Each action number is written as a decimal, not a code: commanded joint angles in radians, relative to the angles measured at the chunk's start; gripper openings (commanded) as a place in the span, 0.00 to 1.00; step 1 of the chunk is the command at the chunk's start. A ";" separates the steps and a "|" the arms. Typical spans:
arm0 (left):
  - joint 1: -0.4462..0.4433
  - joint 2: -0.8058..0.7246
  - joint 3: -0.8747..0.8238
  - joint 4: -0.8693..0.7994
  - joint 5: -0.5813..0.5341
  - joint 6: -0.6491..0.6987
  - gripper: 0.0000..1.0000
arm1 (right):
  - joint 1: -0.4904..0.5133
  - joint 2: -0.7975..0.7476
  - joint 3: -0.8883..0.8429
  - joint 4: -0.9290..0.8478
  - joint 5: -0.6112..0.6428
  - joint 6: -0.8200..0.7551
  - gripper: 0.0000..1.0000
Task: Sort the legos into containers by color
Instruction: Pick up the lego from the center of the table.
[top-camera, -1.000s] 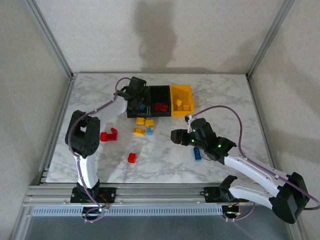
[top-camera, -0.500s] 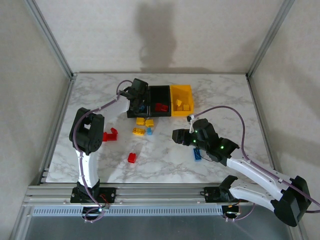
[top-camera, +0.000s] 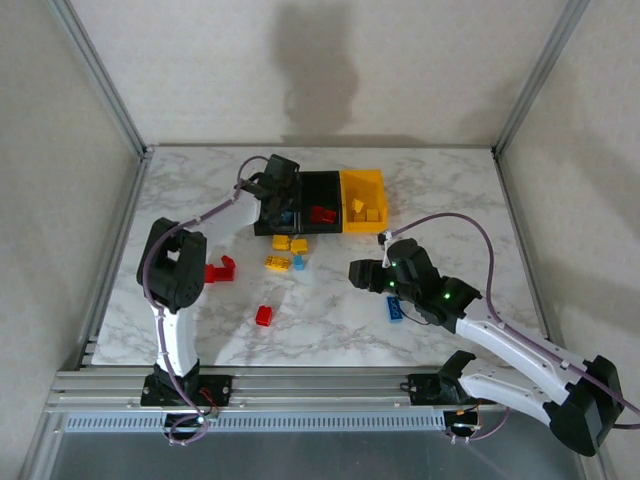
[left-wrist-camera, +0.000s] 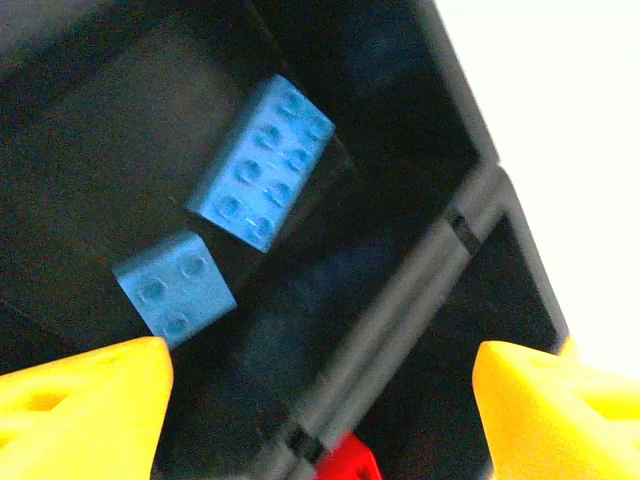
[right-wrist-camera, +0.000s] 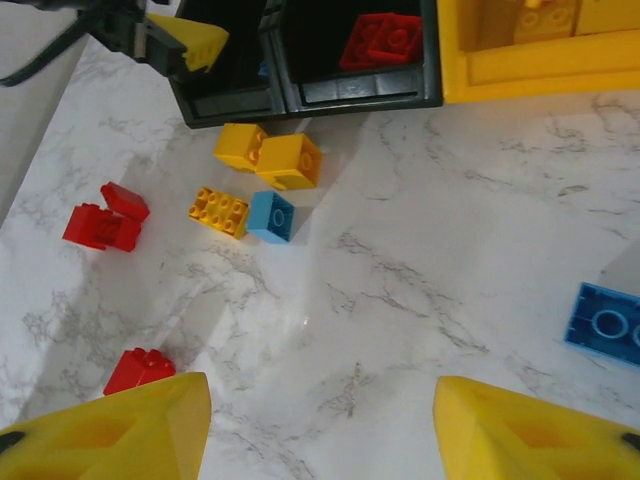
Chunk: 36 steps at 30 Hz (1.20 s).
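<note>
The yellow bin (top-camera: 365, 184) is smooth, faintly glossy plastic; the 2 black bins (top-camera: 322, 192) left of it look the same. The blue legos (left-wrist-camera: 262, 165) are studded, satin plastic. The table (top-camera: 450, 180) under the yellow bin is polished marble-look.

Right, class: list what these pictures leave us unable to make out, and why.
Top view: what lies in the left black bin, mostly covered by the left gripper.
Right wrist view: the blue brick, cut off by the right edge.
Left wrist view: the red brick, cut off by the bottom edge.
</note>
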 joint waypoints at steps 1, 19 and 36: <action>-0.033 -0.129 -0.013 0.034 0.063 0.137 0.78 | 0.004 -0.033 0.045 -0.076 0.055 0.014 0.61; -0.292 -0.421 -0.434 -0.100 0.002 0.456 0.76 | -0.041 -0.034 0.021 -0.260 0.126 0.121 0.62; -0.327 -0.164 -0.347 -0.158 -0.171 0.477 0.62 | -0.044 -0.048 -0.007 -0.250 0.117 0.141 0.62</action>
